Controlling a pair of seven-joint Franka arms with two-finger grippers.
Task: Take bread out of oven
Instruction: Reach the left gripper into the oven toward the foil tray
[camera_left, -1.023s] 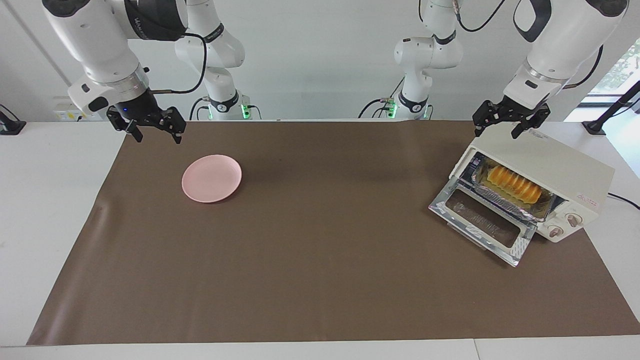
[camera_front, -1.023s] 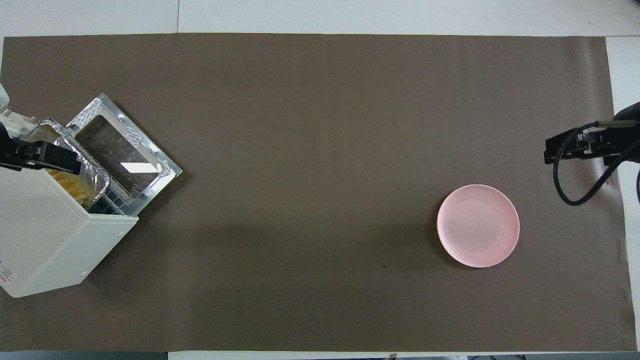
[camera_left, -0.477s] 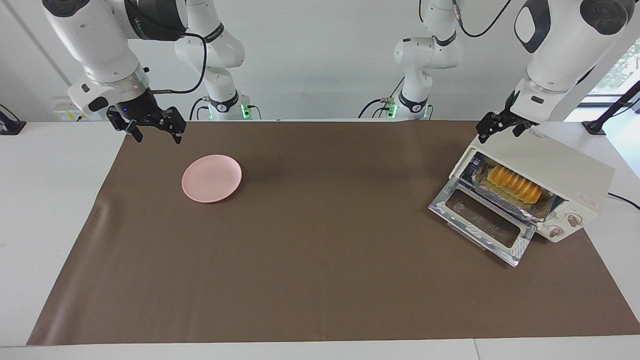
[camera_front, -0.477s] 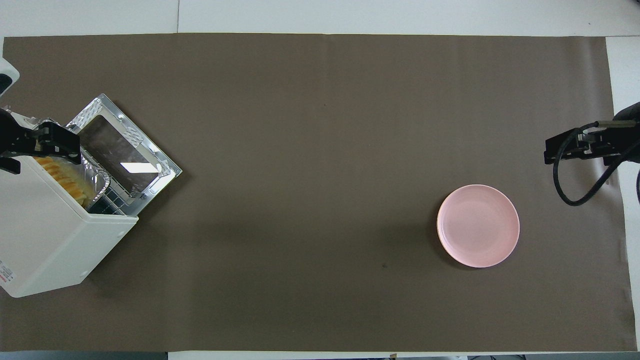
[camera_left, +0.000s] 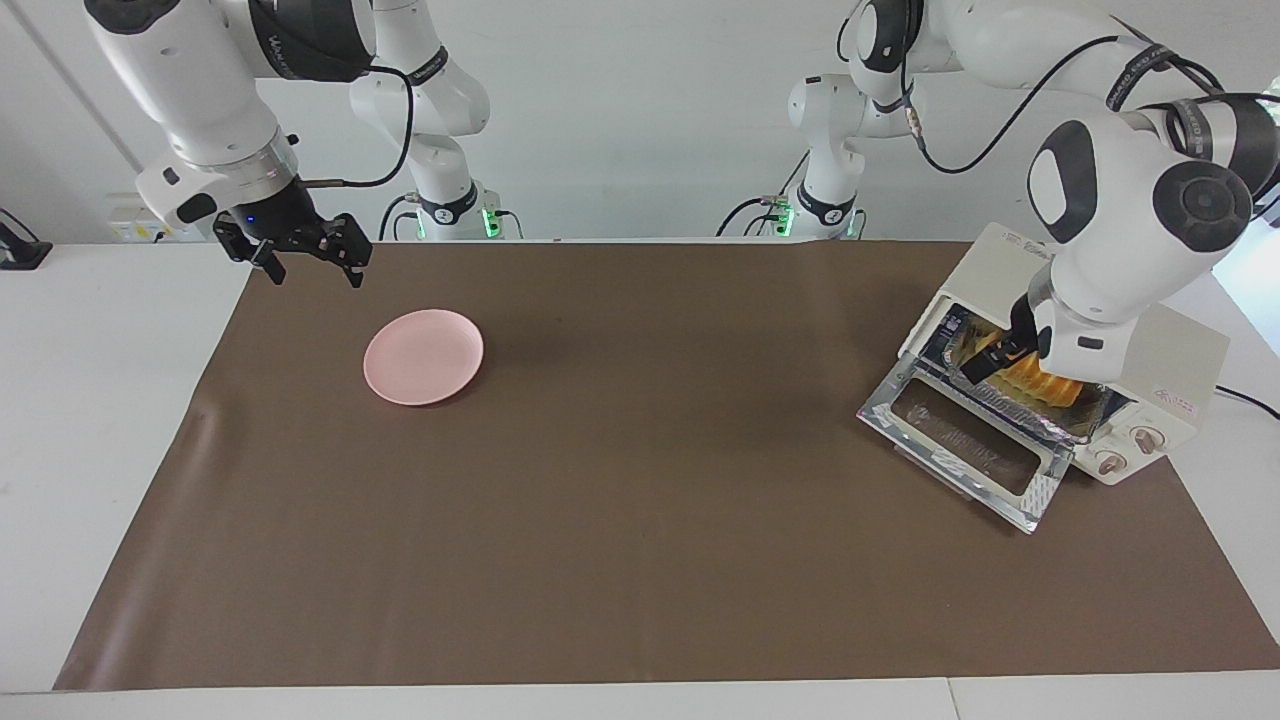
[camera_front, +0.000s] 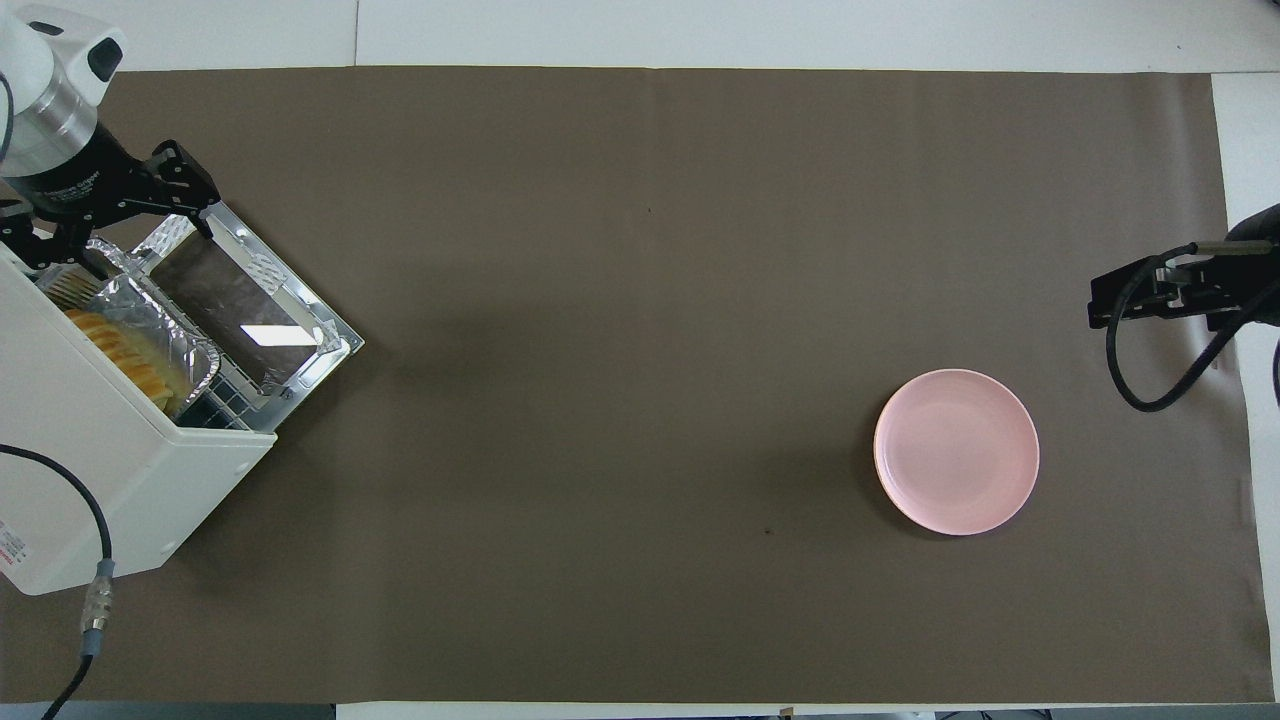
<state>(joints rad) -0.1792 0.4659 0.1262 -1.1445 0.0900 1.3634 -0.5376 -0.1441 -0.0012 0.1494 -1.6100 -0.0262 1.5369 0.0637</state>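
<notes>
The cream-white oven (camera_left: 1190, 362) stands at the left arm's end of the table, its glass door (camera_left: 962, 452) dropped open. The golden bread (camera_left: 1045, 380) lies in a foil tray (camera_left: 1005, 402) on the rack, partly out of the mouth. My left gripper (camera_left: 985, 362) is open at the oven's mouth, over the end of the tray and bread; I cannot tell whether it touches them. In the overhead view the left gripper (camera_front: 110, 230) spans the tray's end (camera_front: 165, 315), beside the bread (camera_front: 125, 355). My right gripper (camera_left: 308, 265) is open and waits above the mat's edge.
A pink plate (camera_left: 424, 357) lies on the brown mat toward the right arm's end, also in the overhead view (camera_front: 956, 451). The right gripper (camera_front: 1120, 300) hangs beside it. The oven's door (camera_front: 250, 300) juts onto the mat. A cable (camera_front: 95, 600) hangs over the oven (camera_front: 90, 470).
My left arm swung from above the oven's top, round and down to its open mouth, at the tray and bread. The right arm, plate and oven have not moved.
</notes>
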